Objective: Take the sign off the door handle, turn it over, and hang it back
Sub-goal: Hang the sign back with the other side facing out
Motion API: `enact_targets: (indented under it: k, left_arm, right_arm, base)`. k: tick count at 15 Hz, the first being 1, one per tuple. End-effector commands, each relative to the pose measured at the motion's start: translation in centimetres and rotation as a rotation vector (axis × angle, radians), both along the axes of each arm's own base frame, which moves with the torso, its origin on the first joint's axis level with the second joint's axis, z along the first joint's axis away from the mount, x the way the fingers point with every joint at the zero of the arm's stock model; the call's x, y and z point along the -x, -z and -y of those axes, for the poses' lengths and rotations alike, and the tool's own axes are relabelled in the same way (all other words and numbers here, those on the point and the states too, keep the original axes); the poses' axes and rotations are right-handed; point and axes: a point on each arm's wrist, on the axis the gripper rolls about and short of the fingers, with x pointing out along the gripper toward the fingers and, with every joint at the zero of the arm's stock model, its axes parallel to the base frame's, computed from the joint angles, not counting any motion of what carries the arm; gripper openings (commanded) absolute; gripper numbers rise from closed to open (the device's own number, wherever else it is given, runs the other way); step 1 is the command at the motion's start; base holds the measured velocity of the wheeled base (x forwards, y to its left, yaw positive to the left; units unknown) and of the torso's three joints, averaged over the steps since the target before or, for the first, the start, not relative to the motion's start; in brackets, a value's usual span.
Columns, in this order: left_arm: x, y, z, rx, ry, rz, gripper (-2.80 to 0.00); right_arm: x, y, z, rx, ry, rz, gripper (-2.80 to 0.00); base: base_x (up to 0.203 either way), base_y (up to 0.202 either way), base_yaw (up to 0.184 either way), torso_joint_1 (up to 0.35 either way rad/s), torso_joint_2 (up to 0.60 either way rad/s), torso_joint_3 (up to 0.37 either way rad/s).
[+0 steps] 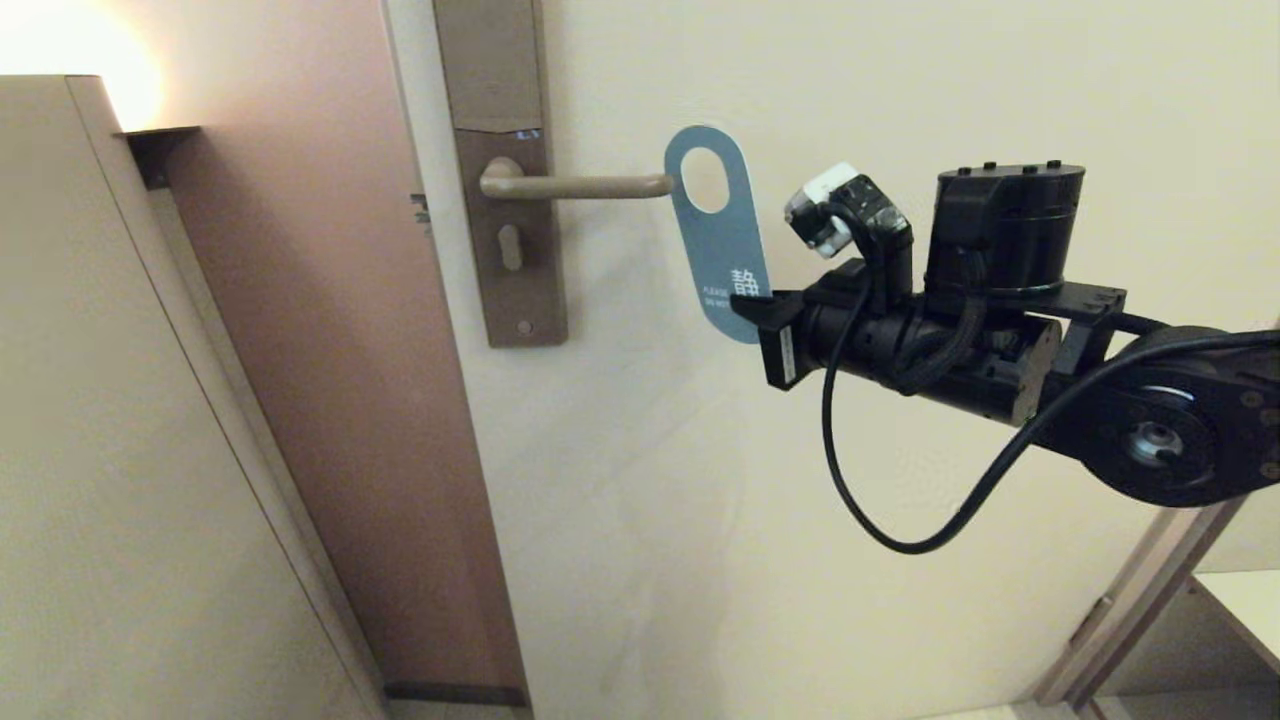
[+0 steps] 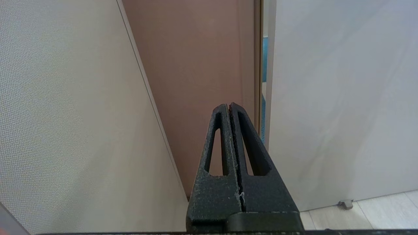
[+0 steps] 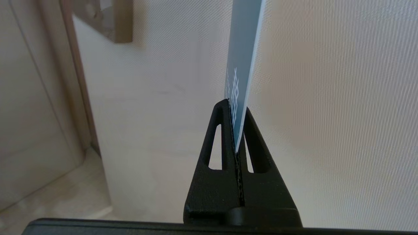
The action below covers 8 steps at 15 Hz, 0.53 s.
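We see the sign (image 1: 722,245), blue face toward us, just beside the rounded tip of the door handle (image 1: 580,185), its oval hole level with the lever but not over it; our right gripper (image 3: 235,112) pinches its lower end between closed fingers, the arm reaching in level from the right; our left gripper (image 2: 228,107) hangs low by the door's edge, fingers pressed together on nothing.

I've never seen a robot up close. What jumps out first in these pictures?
A blue sign, held by its lower end in the right claw, hangs tilted in front of a cream door. Its oval hole sits just at the tip of the door handle. The left claw is shut on nothing, off by the doorframe.
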Motion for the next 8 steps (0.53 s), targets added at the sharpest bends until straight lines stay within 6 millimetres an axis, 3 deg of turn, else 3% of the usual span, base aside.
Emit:
enact_targets:
  k: [1,8]
  left_arm:
    - [-0.01,0.00,0.00,-0.001,0.000,-0.001,-2.80]
    - [-0.01,0.00,0.00,-0.001,0.000,-0.001,-2.80]
  right_arm:
    - [-0.71,0.14,-0.45,-0.001,-0.001,0.004,-2.80]
    - [-1.25,0.34,-0.95,-0.003,-0.008,0.003,-2.80]
  base:
    - [0.000,0.000,0.000,0.000,0.00,0.000]
    - [0.000,0.000,0.000,0.000,0.00,0.000]
